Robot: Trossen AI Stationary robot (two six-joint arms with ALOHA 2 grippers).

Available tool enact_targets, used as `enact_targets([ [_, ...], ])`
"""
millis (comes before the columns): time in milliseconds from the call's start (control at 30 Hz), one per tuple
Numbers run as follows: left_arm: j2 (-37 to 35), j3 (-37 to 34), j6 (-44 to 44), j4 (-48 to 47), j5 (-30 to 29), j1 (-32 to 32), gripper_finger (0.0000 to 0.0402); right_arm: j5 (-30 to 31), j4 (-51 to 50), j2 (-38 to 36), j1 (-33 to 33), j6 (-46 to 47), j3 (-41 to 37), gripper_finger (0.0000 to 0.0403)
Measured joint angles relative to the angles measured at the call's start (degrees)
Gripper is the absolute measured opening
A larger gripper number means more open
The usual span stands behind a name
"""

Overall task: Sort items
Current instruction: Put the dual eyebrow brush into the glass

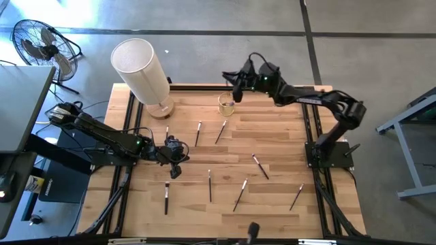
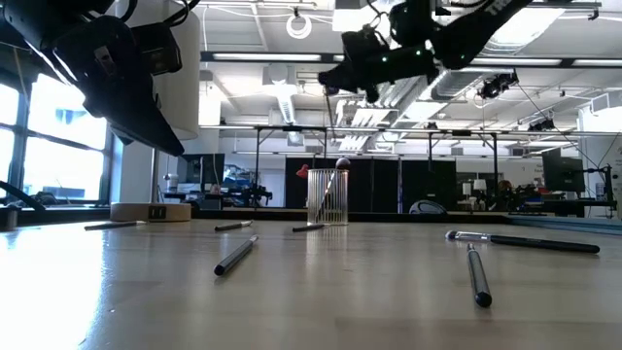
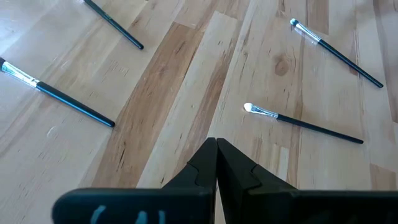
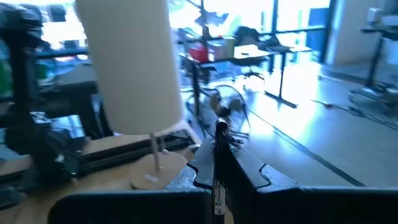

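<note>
Near edge of counter — makeup brushes scattered flat, well apart. Left end effector pressed together, empty, above counter's left side. Right end effector — pinching one brush upright above glass cup, far centre.

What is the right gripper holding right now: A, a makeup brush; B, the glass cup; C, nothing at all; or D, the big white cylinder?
A: in the right wrist view the right gripper is shut on a makeup brush, its dark bristles sticking up between the fingers, above the glass cup in the high view.
</note>
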Motion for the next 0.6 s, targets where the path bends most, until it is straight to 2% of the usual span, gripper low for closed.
enact_targets([
  [333, 0.0, 0.0, -1.3, 0.0, 0.0, 0.0, 0.0, 0.0, 2.8, 8.9, 1.8, -5.2, 0.0, 0.001],
  [600, 0.0, 0.0, -1.6, 0.0, 0.0, 0.0, 0.0, 0.5, 0.2, 11.2, 0.7, -6.3, 0.0, 0.0015],
])
